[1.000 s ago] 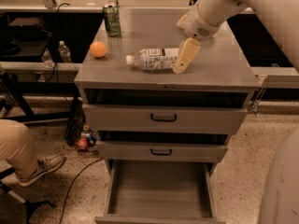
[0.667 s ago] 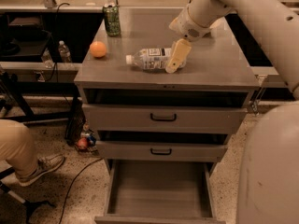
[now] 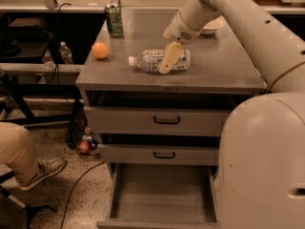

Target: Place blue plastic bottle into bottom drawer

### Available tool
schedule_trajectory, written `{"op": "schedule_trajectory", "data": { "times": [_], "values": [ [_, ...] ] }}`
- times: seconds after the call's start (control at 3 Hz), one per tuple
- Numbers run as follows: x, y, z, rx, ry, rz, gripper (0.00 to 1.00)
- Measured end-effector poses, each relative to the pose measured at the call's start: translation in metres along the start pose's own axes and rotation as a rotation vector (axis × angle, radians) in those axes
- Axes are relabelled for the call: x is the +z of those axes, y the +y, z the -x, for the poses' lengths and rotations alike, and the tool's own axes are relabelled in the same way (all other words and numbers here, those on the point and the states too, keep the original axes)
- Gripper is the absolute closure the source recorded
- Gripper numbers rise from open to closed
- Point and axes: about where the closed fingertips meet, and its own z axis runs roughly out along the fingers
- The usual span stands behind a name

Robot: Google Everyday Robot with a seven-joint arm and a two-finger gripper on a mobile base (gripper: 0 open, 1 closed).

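The blue plastic bottle (image 3: 148,60) lies on its side on the grey cabinet top (image 3: 224,68), white cap pointing left. My gripper (image 3: 167,63) hangs from the arm that comes in from the upper right and is down at the bottle's middle, its tan tip overlapping the near side of the label. The bottom drawer (image 3: 162,194) is pulled out at the foot of the cabinet, and its flat floor is bare. The two drawers above it, with black handles, are shut.
A green can (image 3: 114,20) stands at the top's back left, an orange (image 3: 100,50) lies left of the bottle, and a white dish (image 3: 213,26) sits behind my arm. My body (image 3: 262,161) fills the lower right. A person's leg and shoe (image 3: 21,154) are at the left.
My gripper has moved left, from just right of the bottle's base to over its middle. The bottle has not moved.
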Motion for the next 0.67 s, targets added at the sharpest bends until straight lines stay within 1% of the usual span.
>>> {"op": "schedule_trajectory", "data": {
  "times": [0.67],
  "values": [
    [0.0188, -0.0011, 0.0045, 0.02, -0.008, 0.04, 0.62]
  ]
}}
